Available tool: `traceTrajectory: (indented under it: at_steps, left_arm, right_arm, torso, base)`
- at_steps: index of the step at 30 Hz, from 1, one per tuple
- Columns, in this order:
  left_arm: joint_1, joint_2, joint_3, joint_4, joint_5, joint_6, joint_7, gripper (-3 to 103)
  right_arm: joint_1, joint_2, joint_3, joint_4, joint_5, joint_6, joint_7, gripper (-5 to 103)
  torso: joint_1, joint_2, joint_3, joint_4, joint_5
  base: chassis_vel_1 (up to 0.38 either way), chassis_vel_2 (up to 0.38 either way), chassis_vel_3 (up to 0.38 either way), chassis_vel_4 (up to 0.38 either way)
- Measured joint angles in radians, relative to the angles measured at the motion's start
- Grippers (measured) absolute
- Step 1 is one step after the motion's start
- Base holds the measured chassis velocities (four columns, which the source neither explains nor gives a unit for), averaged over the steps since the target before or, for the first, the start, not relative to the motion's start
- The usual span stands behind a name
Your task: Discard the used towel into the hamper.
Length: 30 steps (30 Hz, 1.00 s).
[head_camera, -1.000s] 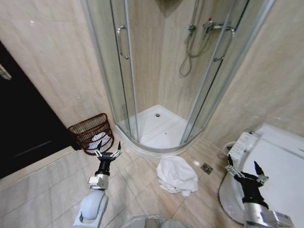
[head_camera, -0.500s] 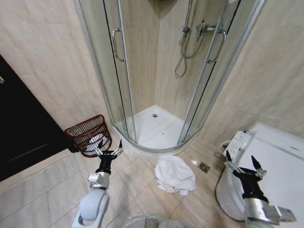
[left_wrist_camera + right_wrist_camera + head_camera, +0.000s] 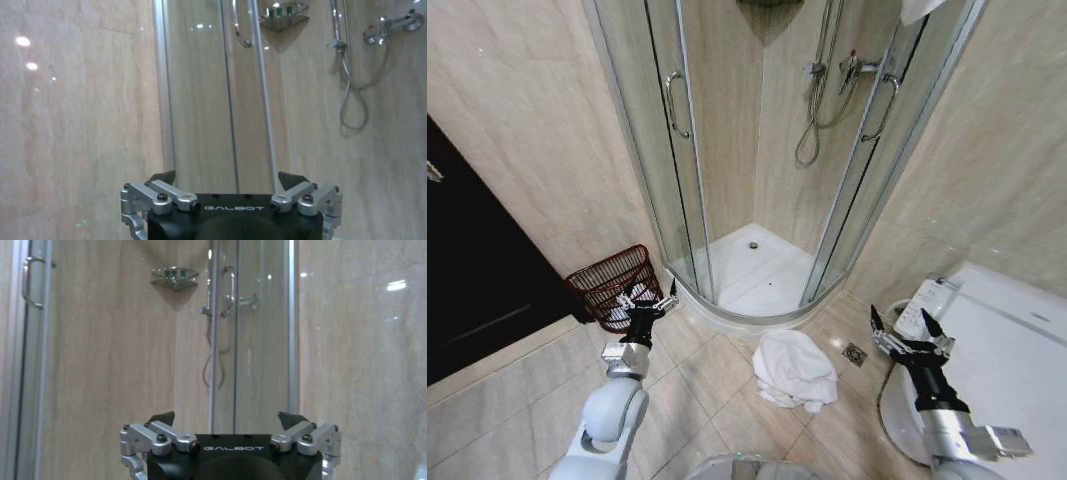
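A crumpled white towel lies on the tiled floor in front of the shower tray. The hamper, a dark red wire-mesh basket with something white inside, stands against the wall at the left, beside the shower door. My left gripper is raised just in front of the hamper, open and holding nothing. My right gripper is raised at the right, next to the toilet, open and holding nothing. In the left wrist view the left gripper points at the shower glass; in the right wrist view the right gripper does too.
A curved glass shower enclosure with a white tray fills the corner ahead. A white toilet stands at the right. A floor drain lies between the towel and the toilet. A dark door is at the left.
The whole view has barely shifted, so the camera has hardly moved. Both grippers have risen a little in the view; the left one now overlaps the hamper's edge. The towel lies where it was.
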Motion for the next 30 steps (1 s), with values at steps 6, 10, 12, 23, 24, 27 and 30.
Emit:
traceTrajectory:
  at_steps: [6, 10, 12, 23, 24, 27, 30]
  left_arm:
    - [0.008, -0.006, -0.029, -0.021, -0.009, 0.001, 0.009, 100]
    - [0.011, -0.008, -0.032, -0.034, -0.032, 0.005, 0.015, 100]
    - [0.011, -0.005, -0.032, -0.035, -0.040, 0.009, 0.015, 100]
    - [-0.004, 0.025, -0.047, -0.053, -0.062, 0.048, 0.053, 100]
    - [-0.001, 0.028, -0.043, -0.070, -0.070, 0.063, 0.051, 100]
    - [0.000, 0.032, -0.040, -0.093, -0.074, 0.077, 0.046, 100]
    - [-0.003, 0.036, -0.039, -0.101, -0.077, 0.081, 0.043, 100]
  right_arm:
    - [0.018, -0.005, -0.001, -0.001, 0.000, -0.005, 0.040, 100]
    - [0.031, -0.035, -0.005, 0.001, -0.012, -0.017, 0.055, 100]
    - [0.035, -0.049, -0.004, 0.009, -0.011, -0.030, 0.060, 100]
    - [0.128, -0.140, 0.007, 0.045, 0.101, -0.140, 0.116, 100]
    - [0.120, -0.132, 0.006, 0.059, 0.117, -0.154, 0.119, 100]
    - [0.093, -0.104, 0.005, 0.089, 0.124, -0.159, 0.114, 100]
    - [0.075, -0.077, 0.004, 0.103, 0.121, -0.148, 0.106, 100]
  torso:
    - [0.013, 0.030, 0.017, -0.0001, 0.0000]
    - [0.020, 0.047, 0.027, 0.0001, 0.0002]
    - [0.022, 0.053, 0.031, -0.0001, 0.0001]
    - [0.042, 0.101, 0.060, 0.0001, 0.0002]
    - [0.045, 0.109, 0.064, 0.0001, 0.0001]
    - [0.050, 0.122, 0.072, 0.0000, -0.0001]
    - [0.055, 0.134, 0.078, -0.0001, -0.0003]
  base:
    - [0.000, 0.000, 0.000, 0.000]
    - [0.000, 0.000, 0.000, 0.000]
    - [0.000, 0.000, 0.000, 0.000]
    - [0.000, 0.000, 0.000, 0.000]
    - [0.000, 0.000, 0.000, 0.000]
    - [0.000, 0.000, 0.000, 0.000]
    - [0.000, 0.000, 0.000, 0.000]
